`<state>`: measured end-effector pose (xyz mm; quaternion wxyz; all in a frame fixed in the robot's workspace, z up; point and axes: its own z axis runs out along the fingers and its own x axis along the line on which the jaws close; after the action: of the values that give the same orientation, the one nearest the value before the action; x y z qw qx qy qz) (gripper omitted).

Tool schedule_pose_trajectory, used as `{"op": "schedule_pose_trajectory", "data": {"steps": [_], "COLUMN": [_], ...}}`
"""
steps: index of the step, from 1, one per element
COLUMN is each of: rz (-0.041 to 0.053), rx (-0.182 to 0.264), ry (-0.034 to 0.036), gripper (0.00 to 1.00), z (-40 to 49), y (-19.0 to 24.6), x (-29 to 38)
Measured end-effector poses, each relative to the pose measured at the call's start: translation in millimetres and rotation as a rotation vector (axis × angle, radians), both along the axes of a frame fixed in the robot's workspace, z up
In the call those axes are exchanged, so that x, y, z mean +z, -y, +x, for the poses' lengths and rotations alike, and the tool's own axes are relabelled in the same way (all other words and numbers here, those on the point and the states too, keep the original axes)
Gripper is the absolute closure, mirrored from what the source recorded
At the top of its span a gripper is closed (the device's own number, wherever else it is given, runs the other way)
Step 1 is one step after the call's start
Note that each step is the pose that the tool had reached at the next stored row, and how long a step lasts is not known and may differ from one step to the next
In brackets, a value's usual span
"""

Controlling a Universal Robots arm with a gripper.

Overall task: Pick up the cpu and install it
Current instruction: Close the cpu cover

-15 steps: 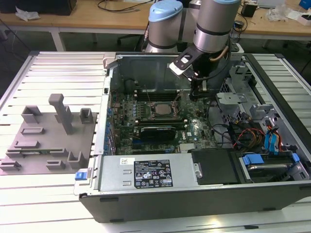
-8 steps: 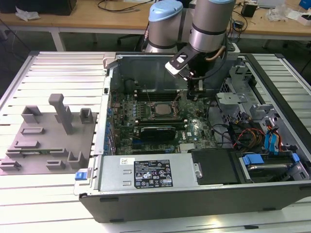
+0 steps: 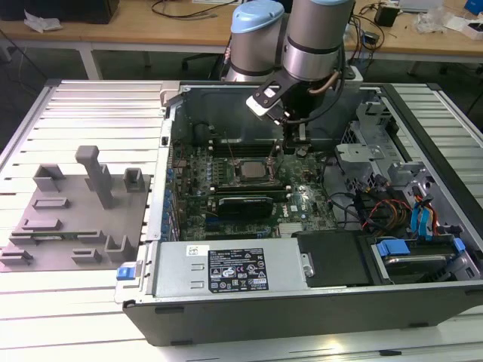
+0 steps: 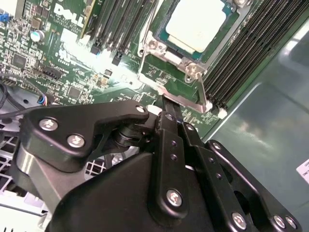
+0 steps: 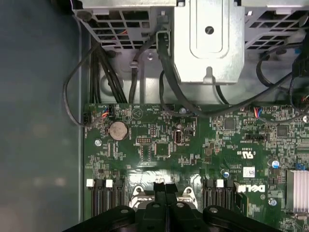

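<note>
Slatted white table (image 3: 106,113) underneath, wooden benches (image 3: 136,34) behind; bore an open computer case (image 3: 302,317) and, at the exterior view's left, a gray tray (image 3: 75,215) of moulded holders. Found the cpu (image 4: 195,21) lying flat in the socket (image 4: 190,70) on the green motherboard (image 4: 72,67), silvery top upward, ringed by that socket's metal surround. Found the gripper (image 4: 166,102) clenched on nothing, fingers (image 5: 159,191) pressed together in both wrist views, hanging low over the board with tips just beside the socket's near edge; could not tell whether touching it. Judged picking up and seating as done. Could not make out whether clamped and latched, so counted the locking down as possibly left. Noted the arm (image 3: 317,45) standing over the motherboard in the exterior view.
</note>
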<state>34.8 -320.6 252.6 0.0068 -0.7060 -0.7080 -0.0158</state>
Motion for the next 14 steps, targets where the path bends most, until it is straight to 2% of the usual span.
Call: {"op": "schedule_pose_trajectory", "data": {"steps": [9, 14], "rz": [0.0, 0.0], "rx": [0.0, 0.0], "ry": [0.0096, 0.0098], "gripper": [0.89, 0.89], "z": [-20.4, -21.1], "y": [-0.5, -0.6], "x": [0.0, 0.0]}}
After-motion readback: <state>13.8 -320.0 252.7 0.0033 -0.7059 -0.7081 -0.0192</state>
